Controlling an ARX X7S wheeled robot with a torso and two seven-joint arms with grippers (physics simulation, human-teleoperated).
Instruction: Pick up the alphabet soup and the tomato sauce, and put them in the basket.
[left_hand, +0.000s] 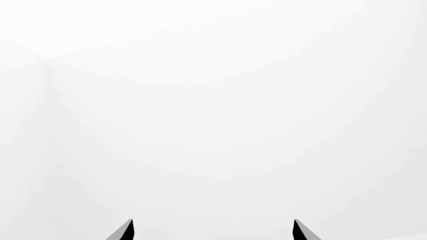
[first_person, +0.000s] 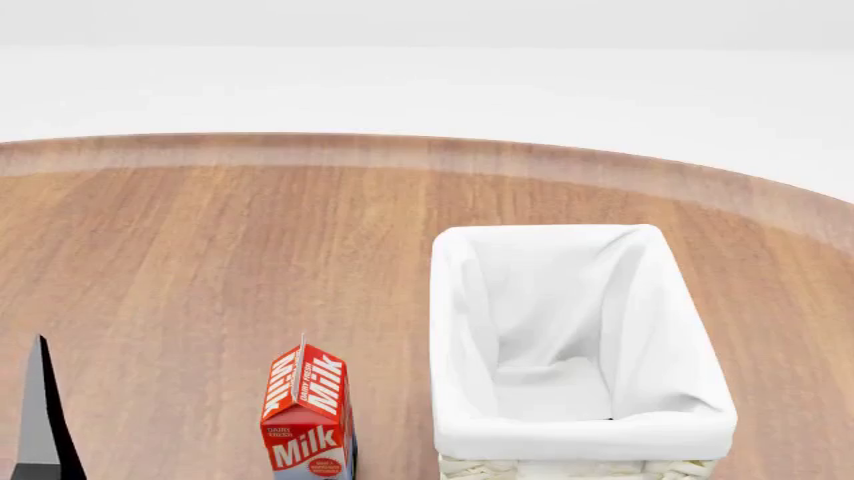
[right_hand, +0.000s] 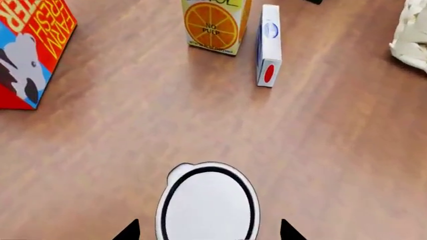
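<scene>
The cream-white basket (first_person: 582, 425) with white cloth lining stands on the wooden table at the right in the head view, and its woven corner shows in the right wrist view (right_hand: 411, 35). My right gripper (right_hand: 208, 231) is open, directly above an upright can (right_hand: 208, 200) with a pale silver top. The dark fingertips (right_hand: 130, 231) stand apart on either side of the can, with gaps. The can's label is hidden, so I cannot tell whether it is the alphabet soup or the tomato sauce. No other can is in view. My left gripper (left_hand: 213, 231) is open and empty, facing blank white space.
A red milk carton (first_person: 307, 420) stands left of the basket and also shows in the right wrist view (right_hand: 27, 50). An orange juice carton (right_hand: 215, 22) and a white-and-blue box (right_hand: 268, 45) lie beyond the can. A dark left finger (first_person: 40, 420) shows at the head view's lower left.
</scene>
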